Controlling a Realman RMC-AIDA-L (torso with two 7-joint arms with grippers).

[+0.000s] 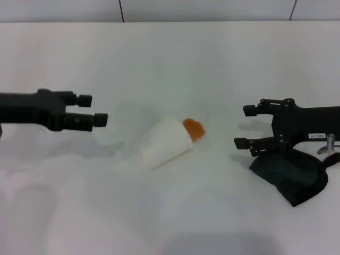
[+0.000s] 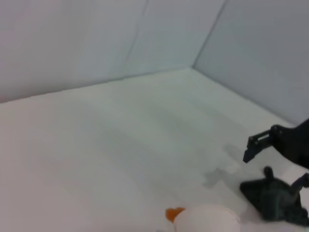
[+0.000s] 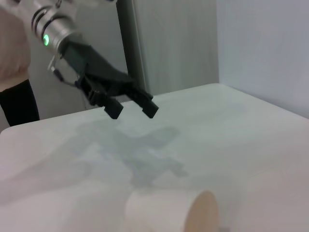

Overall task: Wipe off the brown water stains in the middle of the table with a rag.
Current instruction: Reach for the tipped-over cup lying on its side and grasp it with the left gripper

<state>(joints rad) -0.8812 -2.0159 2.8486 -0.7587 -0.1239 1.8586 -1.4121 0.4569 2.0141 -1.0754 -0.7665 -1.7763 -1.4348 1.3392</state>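
Note:
The brown water stains (image 1: 194, 129) form a small orange-brown blotch near the middle of the white table (image 1: 170, 58), touching the mouth of a tipped white paper cup (image 1: 164, 142). The stain (image 2: 173, 213) also shows beside the cup (image 2: 207, 221) in the left wrist view. The dark rag (image 1: 289, 176) lies crumpled on the table at the right, under the body of my right gripper (image 1: 244, 126). That gripper is open, fingertips pointing toward the stain, with nothing between them. My left gripper (image 1: 94, 109) hovers open at the left, facing the cup. From the left wrist I see the rag (image 2: 273, 198) below the right gripper (image 2: 252, 149).
The paper cup (image 3: 169, 211) lies on its side between the two grippers, with the left gripper (image 3: 130, 104) hanging beyond it in the right wrist view. A tiled wall (image 1: 207, 9) runs along the table's far edge.

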